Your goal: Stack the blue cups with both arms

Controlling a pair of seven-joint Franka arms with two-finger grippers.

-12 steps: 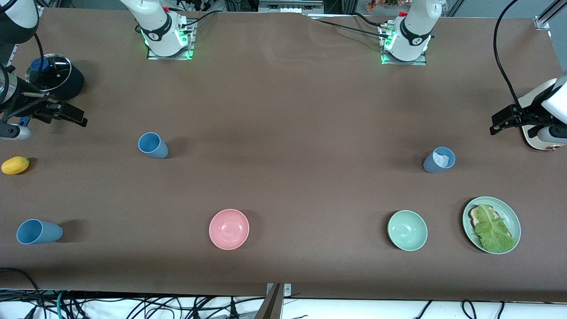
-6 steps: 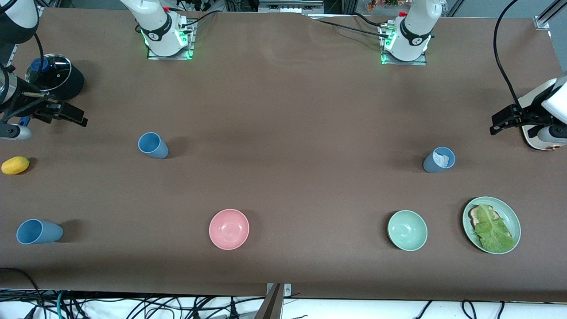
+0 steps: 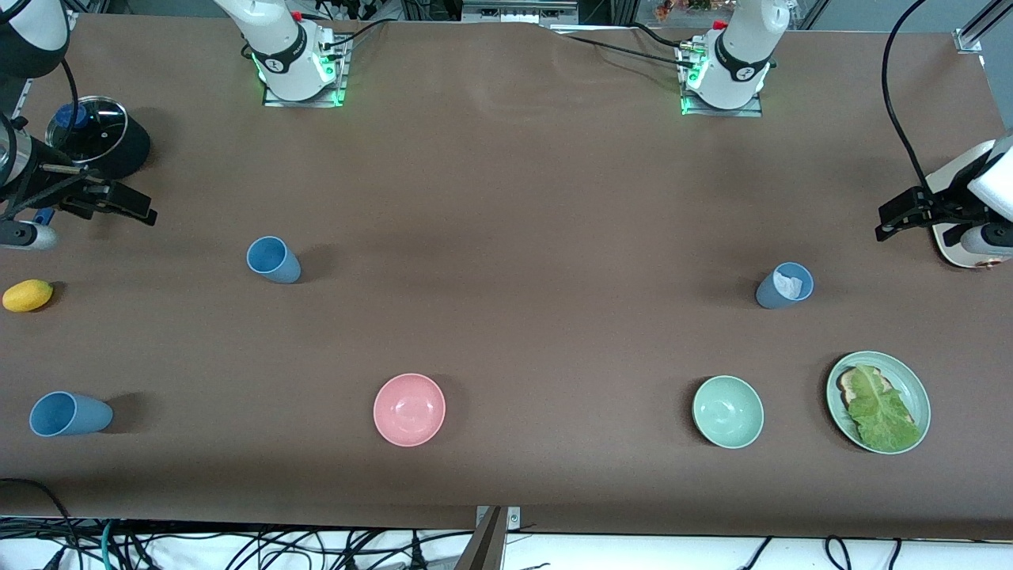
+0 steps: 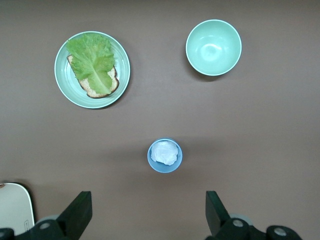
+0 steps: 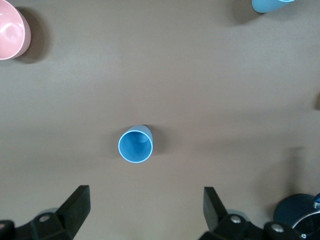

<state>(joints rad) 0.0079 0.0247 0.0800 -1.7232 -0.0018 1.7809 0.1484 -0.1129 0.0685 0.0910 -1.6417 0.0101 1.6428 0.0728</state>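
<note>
The slate-blue cup (image 3: 783, 286) stands upright on the bench (image 3: 506, 237) at about three o'clock in the front view, toward my left arm's end, with a crumpled white wad (image 4: 164, 152) inside it. The brighter blue cup (image 3: 273, 260) stands upright at about nine o'clock, toward my right arm's end, and it is empty. A third blue cup (image 3: 70, 414) sits at about eight o'clock, close to the bench edge nearest the front camera. All three are well apart from one another, and nothing touches them.

My left gripper (image 3: 890, 220) hangs in the air over the left arm's end of the bench, above the edge of a cream board (image 3: 950, 237). Its fingers (image 4: 79, 214) are spread wide and hold nothing. In the left wrist view the slate-blue cup shows between them, far below.

My right gripper (image 3: 134, 209) hangs over the right arm's end of the bench, near a black pot with a glass lid (image 3: 95, 134). Its fingers (image 5: 76, 206) are also spread wide and empty, and the right wrist view shows the brighter blue cup well below and between them.

A pink bowl (image 3: 409, 409) rests at about seven o'clock and a green bowl (image 3: 727, 412) at about five. Just beside the green bowl, toward the left arm's end, is a green plate (image 3: 918, 396) bearing bread under a lettuce leaf (image 3: 878, 408). A yellow fruit (image 3: 28, 295) lies at the nine o'clock edge.
</note>
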